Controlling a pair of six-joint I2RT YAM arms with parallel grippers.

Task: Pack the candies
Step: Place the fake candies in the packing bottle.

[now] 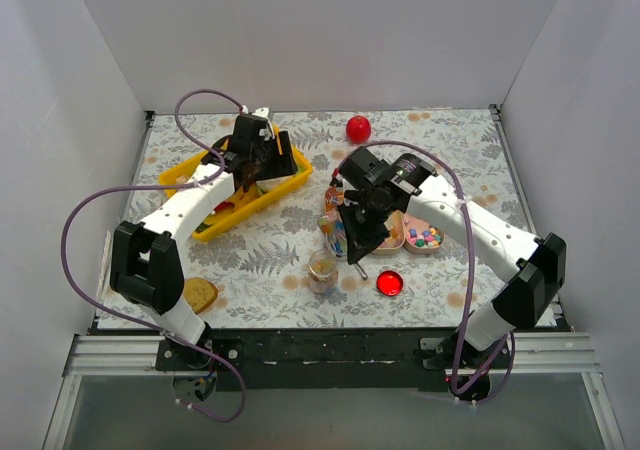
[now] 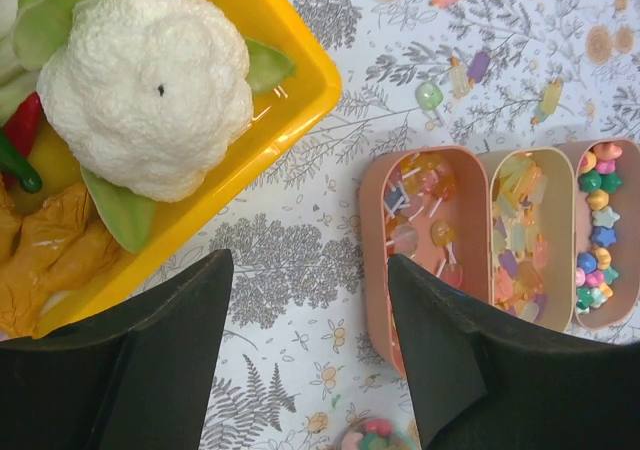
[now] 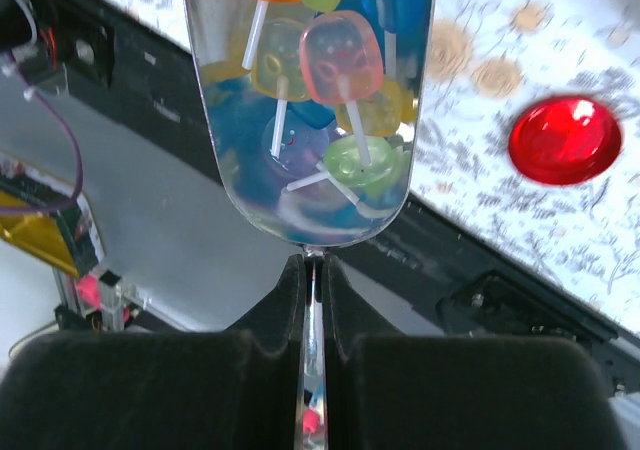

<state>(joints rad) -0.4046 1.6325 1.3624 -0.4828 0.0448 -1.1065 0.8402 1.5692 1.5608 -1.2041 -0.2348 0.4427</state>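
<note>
right pincer (image 3: 312, 300) clamped on thin handle of clear scoop (image 3: 310, 170) | lollipop candies (image 3: 340, 55) heaped in its bowl, likely held level against spilling | left pincer (image 2: 305, 270) wide, empty, above tabletop (image 2: 300, 210) beside pink compartment box (image 2: 375, 270)

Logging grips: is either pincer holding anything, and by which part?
The right pincer pinches a clear scoop of lollipop candies by its thin handle. The left pincer is open, holding nothing.
</note>
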